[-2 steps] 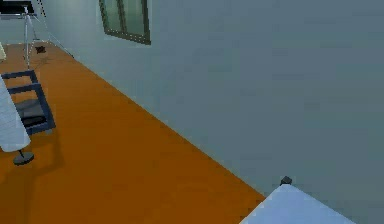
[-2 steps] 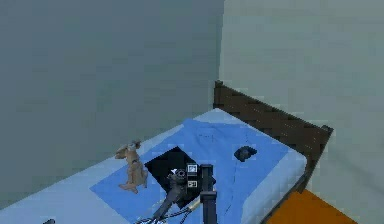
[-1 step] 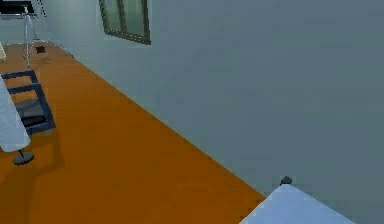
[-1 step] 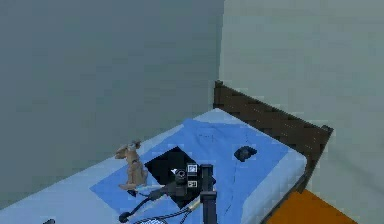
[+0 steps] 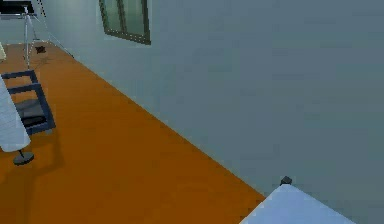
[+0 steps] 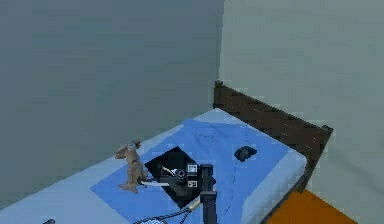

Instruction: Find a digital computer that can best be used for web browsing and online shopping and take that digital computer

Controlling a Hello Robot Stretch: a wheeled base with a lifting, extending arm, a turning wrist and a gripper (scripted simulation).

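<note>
Fingers (image 6: 158,183) at dark flat computer (image 6: 168,160) on blue bed (image 6: 262,150), whether they hold it cannot be told

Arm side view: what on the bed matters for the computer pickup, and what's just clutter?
Job: dark flat slab, likely the computer; pincer near it; bed underneath.
Clutter: brown figurine; small dark oval thing toward the headboard.
</note>
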